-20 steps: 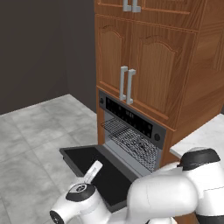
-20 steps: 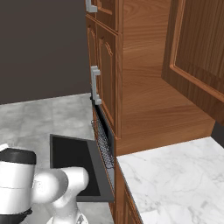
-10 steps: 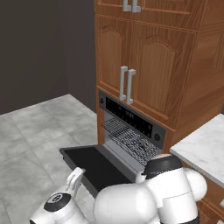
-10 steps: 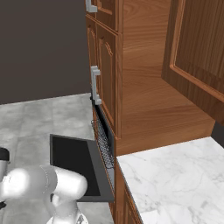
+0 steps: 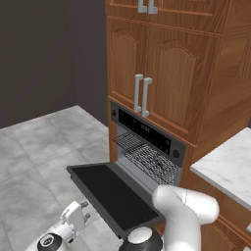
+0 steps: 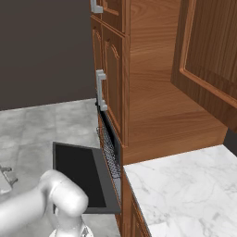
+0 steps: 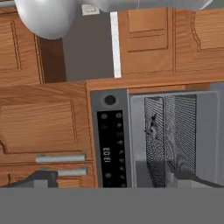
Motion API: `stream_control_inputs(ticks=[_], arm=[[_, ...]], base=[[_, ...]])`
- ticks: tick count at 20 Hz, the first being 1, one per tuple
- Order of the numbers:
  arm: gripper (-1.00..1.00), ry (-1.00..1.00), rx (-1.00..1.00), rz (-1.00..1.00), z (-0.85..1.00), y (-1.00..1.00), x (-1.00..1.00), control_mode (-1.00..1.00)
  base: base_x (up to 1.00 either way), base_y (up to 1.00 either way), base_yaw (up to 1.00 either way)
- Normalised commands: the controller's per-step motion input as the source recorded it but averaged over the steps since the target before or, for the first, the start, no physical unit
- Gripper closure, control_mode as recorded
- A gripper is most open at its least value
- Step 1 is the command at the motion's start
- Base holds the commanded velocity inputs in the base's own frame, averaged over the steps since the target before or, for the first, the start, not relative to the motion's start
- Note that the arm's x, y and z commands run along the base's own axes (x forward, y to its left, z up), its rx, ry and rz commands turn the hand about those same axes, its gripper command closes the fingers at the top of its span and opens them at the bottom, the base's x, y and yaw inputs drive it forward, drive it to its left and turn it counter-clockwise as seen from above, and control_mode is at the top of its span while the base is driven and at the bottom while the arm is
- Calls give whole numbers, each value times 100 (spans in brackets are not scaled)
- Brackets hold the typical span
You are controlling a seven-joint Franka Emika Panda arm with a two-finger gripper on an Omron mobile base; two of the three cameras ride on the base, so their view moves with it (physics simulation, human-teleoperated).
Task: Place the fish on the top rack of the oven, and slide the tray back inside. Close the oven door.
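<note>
Lying on the top rack (image 7: 159, 140) inside the oven (image 5: 147, 147): the fish (image 7: 152, 128), small and dark, seen from the hand view.

- Done, by judgement: fish placed on the rack. Rack looks pushed in or nearly so; in the left base view its front edge sits about level with the oven mouth, exact depth not clear.
- Left: shutting the oven door (image 5: 110, 193), which hangs fully down, flat and level, black face up.
- Gripper (image 5: 78, 219): low and left of the door, well apart from it, over the grey floor (image 5: 34, 152). Fingers (image 7: 41, 177) spread wide, holding nothing.
- Edges: door's front rim juts toward the robot; cabinet handles (image 5: 142, 94) stand above the control strip.
- Open room: bare floor left of and before the door; worktop (image 6: 185, 194) close on the right, boxing in that side.
</note>
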Motion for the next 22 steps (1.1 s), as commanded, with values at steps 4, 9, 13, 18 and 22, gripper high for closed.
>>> stream_control_inputs(ticks=[4,9,13,18,22], arm=[[-100,0,-17,-23,-55,5,4,-100],[-100,0,-6,-5,-21,0,8,-100],[-100,2,-8,-3,-16,0,5,-100],[-100,17,-19,-12,-18,0,4,-100],[-100,23,-19,-18,-20,-2,17,-100]], base=[[0,0,0],[0,0,0],[0,0,0],[0,0,0],[0,0,0]])
